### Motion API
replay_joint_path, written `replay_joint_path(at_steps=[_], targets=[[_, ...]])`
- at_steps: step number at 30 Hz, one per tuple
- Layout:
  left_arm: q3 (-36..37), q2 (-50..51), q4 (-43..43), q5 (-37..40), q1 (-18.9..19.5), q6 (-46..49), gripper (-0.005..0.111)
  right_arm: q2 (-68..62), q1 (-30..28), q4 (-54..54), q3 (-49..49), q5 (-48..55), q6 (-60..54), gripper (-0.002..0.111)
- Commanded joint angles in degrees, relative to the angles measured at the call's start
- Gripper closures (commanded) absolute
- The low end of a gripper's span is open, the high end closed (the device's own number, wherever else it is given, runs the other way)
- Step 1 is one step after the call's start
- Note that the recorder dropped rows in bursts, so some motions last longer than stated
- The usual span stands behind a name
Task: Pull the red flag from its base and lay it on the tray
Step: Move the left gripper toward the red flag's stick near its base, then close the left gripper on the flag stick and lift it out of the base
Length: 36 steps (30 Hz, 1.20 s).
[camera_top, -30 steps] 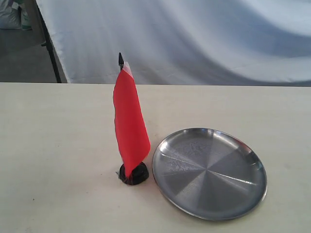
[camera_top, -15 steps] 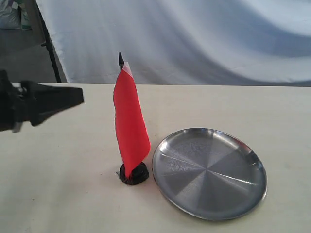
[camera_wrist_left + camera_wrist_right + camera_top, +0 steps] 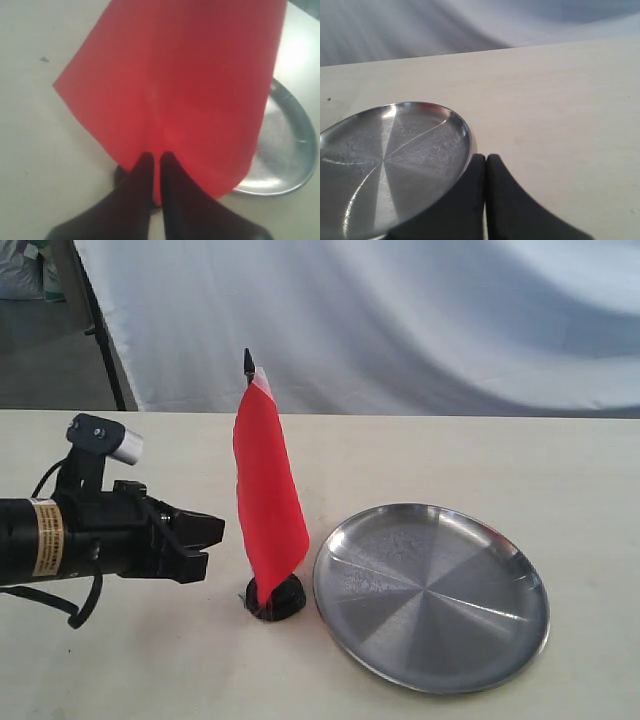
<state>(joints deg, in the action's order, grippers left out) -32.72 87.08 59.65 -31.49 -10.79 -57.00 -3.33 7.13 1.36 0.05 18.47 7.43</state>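
1. Cream-coloured bench (image 3: 480, 460) fills the lower two thirds of the exterior view and carries everything.
2. Steel tray (image 3: 431, 597) lies flat at lower right, bare, its rim just beside the flag's foot. I judge it sits that close so the carry is short.
3. Red flag (image 3: 268, 502) stands upright at centre frame, not yet pulled. Its cloth hangs down and hides most of the stick, so a grip must go through or around the fabric.
4. Left end effector (image 3: 205, 546) lies level at left of frame, aimed at the lower cloth, near but apart. In its wrist view the fingers (image 3: 142, 170) are almost together with only a thin slit, and they grasp nothing. It probably has to spread before it can take the stick.
5. Right end effector (image 3: 486, 160) shows only in its own wrist view. It is clenched and empty, with its tips just beside the tray rim, seemingly waiting.
6. Black base (image 3: 277, 600) sits under the hem at lower centre, on the bench, keeping the stick vertical.
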Motion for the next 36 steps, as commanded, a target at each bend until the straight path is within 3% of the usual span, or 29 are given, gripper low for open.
replay_joint_path(at_steps=[1,5,7,15,24,36], targets=[[-0.12,2.63,-1.6,-0.45,-0.39,1.72,0.08,-0.21,-0.12,0.26,-0.05,-0.62,-0.1,0.109],[-1.27,5.4,-1.7,-2.97,-0.39,1.18,0.051,-0.21,-0.12,0.26,-0.05,-0.62,-0.1,0.109],[-2.05,7.24,-2.08,-6.08,-0.39,0.77,0.045,-0.21,-0.12,0.26,-0.05,-0.62,-0.1,0.109],[-4.56,13.21,-3.53,-10.94,-0.39,0.79,0.064,-0.21,-0.12,0.26,-0.05,-0.62,-0.1,0.109],[-6.99,16.74,-4.58,-16.59,-0.61,1.51,0.064,-0.21,-0.12,0.26,-0.05,-0.62,-0.1,0.109],[-10.94,20.46,-4.89,-15.26,-3.48,1.67,0.064,-0.21,-0.12,0.26,-0.05,-0.62,-0.1,0.109]])
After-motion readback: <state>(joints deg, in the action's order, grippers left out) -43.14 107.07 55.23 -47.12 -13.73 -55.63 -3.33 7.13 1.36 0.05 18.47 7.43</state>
